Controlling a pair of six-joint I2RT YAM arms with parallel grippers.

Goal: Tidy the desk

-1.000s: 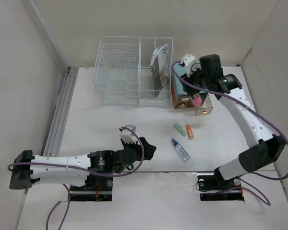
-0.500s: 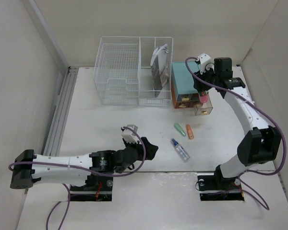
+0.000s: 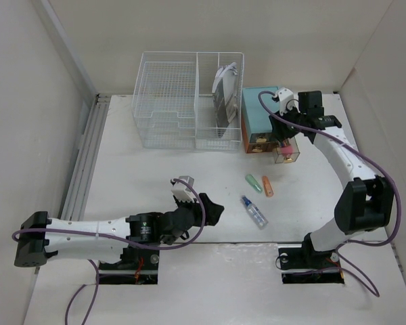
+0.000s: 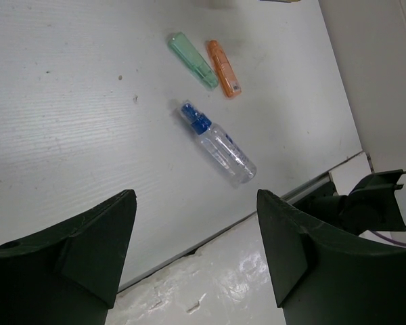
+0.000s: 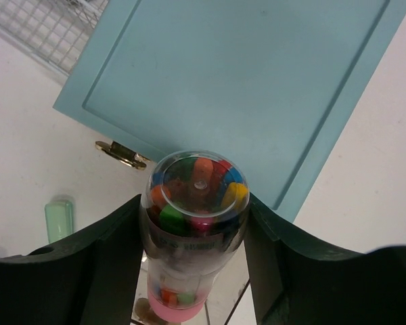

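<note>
**Right gripper holds a tube over the drawer box; left gripper empty at the front**

Nearest the arm bases, the left gripper (image 3: pixel 208 211) hangs low over the front part of the white tabletop (image 3: pixel 142 176). Its jaws are spread and hold nothing. Just beyond it and to its right, a clear spray bottle (image 4: pixel 218 145) with a blue cap lies on its side. A little farther on, a green marker (image 4: pixel 193 60) and an orange marker (image 4: pixel 223 68) lie side by side, near each other and close to the bottle.

The tabletop fills the floor of the pale-walled enclosure, with a metal rail (image 3: pixel 84 159) along its left edge.

Toward the far right, the right gripper (image 3: pixel 286 140) is pinching a clear tube (image 5: pixel 196 203) that has a pink base and is packed with coloured pieces. The tube is held upright between both fingers. It hangs at the front edge of the teal drawer box (image 5: pixel 243 81), over a clear drawer (image 3: pixel 287 156) pulled out from the box.

Farthest back, left of the box and just beside it, stands the white wire basket (image 3: pixel 169 101). A dark and white packet (image 3: pixel 224 95) stands upright in its right compartment.
</note>
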